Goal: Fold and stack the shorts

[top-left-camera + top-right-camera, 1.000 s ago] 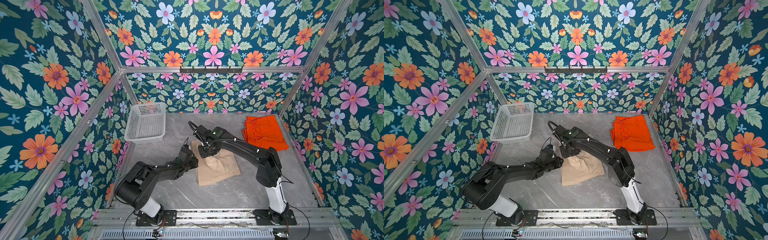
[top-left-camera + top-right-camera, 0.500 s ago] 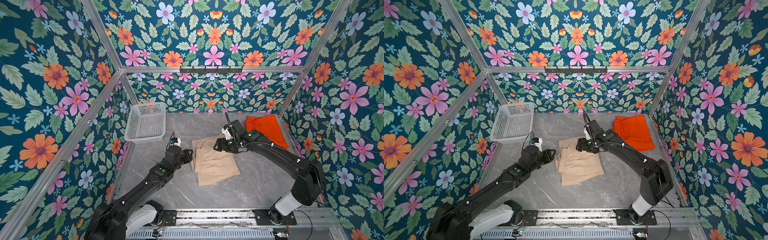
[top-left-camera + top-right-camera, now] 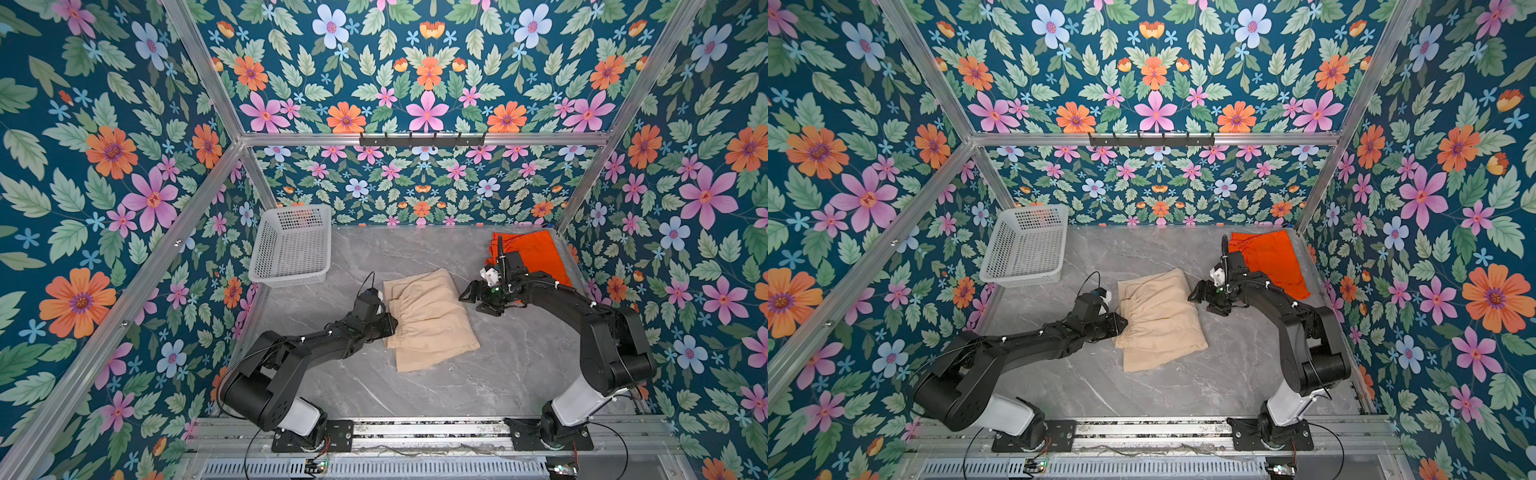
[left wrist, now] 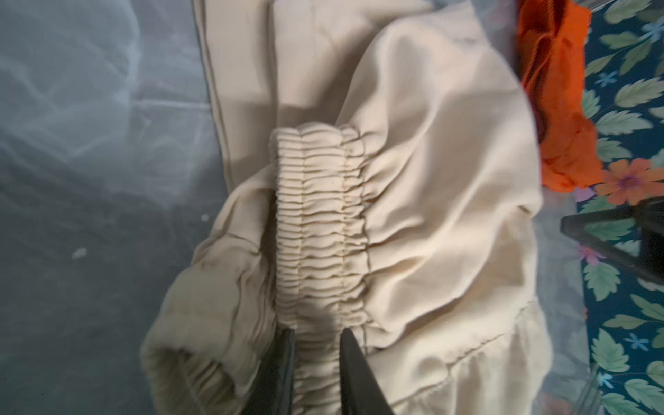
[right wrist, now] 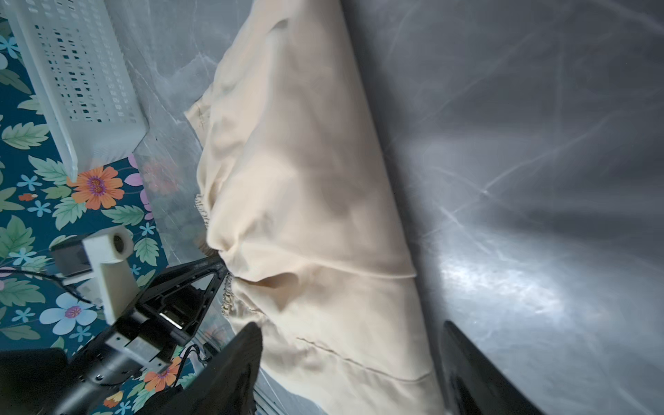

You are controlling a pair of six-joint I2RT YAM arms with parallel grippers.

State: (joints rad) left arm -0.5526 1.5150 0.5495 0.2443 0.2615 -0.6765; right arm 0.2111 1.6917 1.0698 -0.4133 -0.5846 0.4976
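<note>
The beige shorts (image 3: 430, 320) (image 3: 1158, 320) lie folded on the grey table, mid-floor. My left gripper (image 3: 390, 324) (image 3: 1123, 326) is at their left edge. In the left wrist view its fingers (image 4: 316, 334) pinch the gathered elastic waistband (image 4: 319, 222) from both sides. My right gripper (image 3: 473, 300) (image 3: 1200, 293) hovers just off the shorts' right edge, open and empty; the right wrist view shows its fingertips (image 5: 351, 324) wide apart with the beige fabric (image 5: 305, 179) beyond them. The orange shorts (image 3: 536, 257) (image 3: 1271, 257) lie folded in the far right corner, behind the right arm.
A white perforated basket (image 3: 291, 245) (image 3: 1025, 245) stands at the far left against the wall. Floral walls close in three sides. Bare grey table (image 3: 415, 386) runs in front of the beige shorts up to the rail that carries both arm bases.
The right gripper let go of the beige shorts, opened wider and drew back to the right. The left jaws narrowed onto the waistband. The shorts now lie flatter than a second ago.
</note>
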